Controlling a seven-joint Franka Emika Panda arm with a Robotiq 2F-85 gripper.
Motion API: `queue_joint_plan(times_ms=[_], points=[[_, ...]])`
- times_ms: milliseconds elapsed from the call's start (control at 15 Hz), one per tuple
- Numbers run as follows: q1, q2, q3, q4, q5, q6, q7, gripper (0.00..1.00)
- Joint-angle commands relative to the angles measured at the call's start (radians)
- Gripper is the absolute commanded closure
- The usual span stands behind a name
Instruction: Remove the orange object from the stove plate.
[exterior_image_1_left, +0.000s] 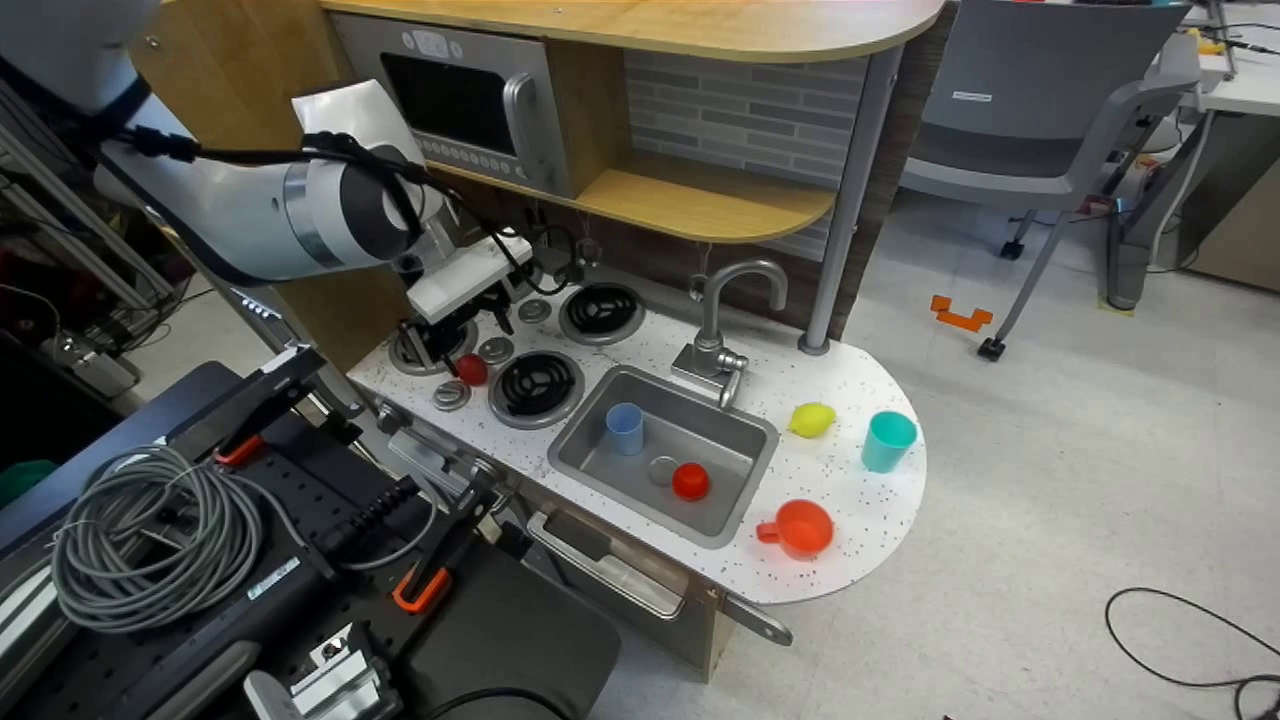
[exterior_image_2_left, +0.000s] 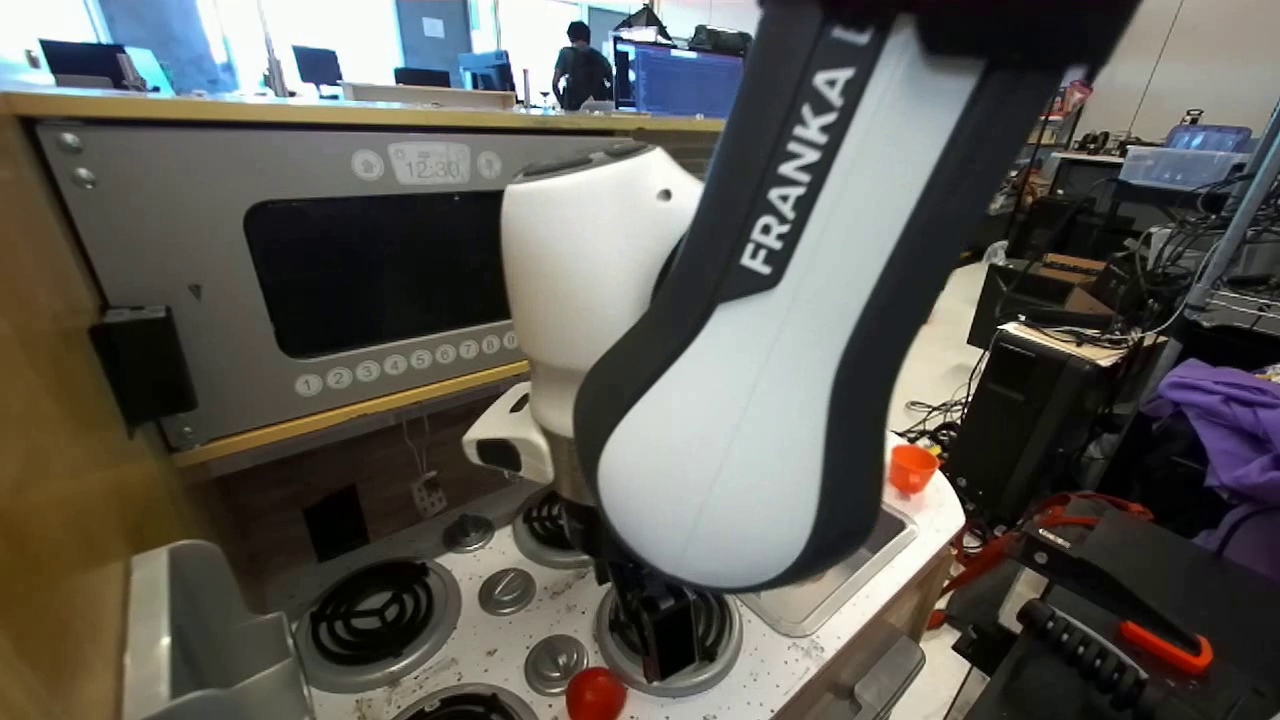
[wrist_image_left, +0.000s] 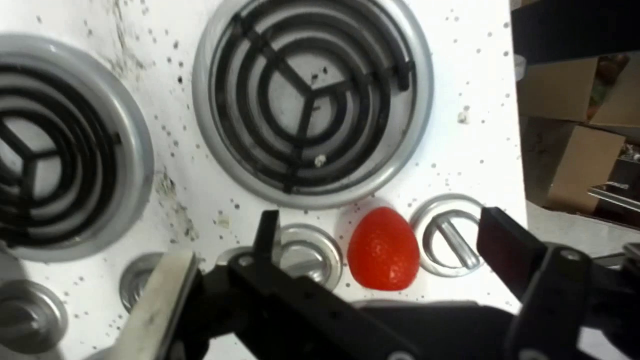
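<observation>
In an exterior view the speckled white desk carries a grey sink holding a blue cup and a red round piece; right of it are a yellow lemon-shaped piece, a teal cup and, nearer, an orange-red cup with a handle. In an exterior view the arm hides part of that sink, while the far grey microwave shows its printed numbers. Only in the wrist view does the surface of the orange object come clear: glossy, dimpled, red, rounded, narrower at one end. It lies on the desk between two silver knobs, just beside a black-coiled, silver-rimmed stove plate. The fingers stand wide apart, the object visible between them, touching neither
</observation>
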Motion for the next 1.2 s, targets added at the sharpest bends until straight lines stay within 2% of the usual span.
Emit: queue_joint_plan(times_ms=[0,200,333,600,733,867,933,1133], points=[[0.044,-0.146,-0.069,-0.185,-0.004,0.026,0.205,0.0],[-0.027,-0.248,-0.008,-0.289,0.044,-0.013,0.303,0.0],[-0.103,-0.336,0.042,-0.345,0.096,-0.042,0.321,0.0],[-0.308,-0.516,0.177,-0.393,0.338,-0.154,0.235,0.0],[-0.333,-0.62,0.152,-0.41,0.427,-0.248,0.245,0.0],[-0.326,-0.704,0.07,-0.434,0.424,-0.322,0.297,0.0],[-0.294,-0.6,0.081,-0.375,0.41,-0.264,0.259,0.0],[-0.295,-0.684,0.029,-0.413,0.406,-0.308,0.275,0.0]])
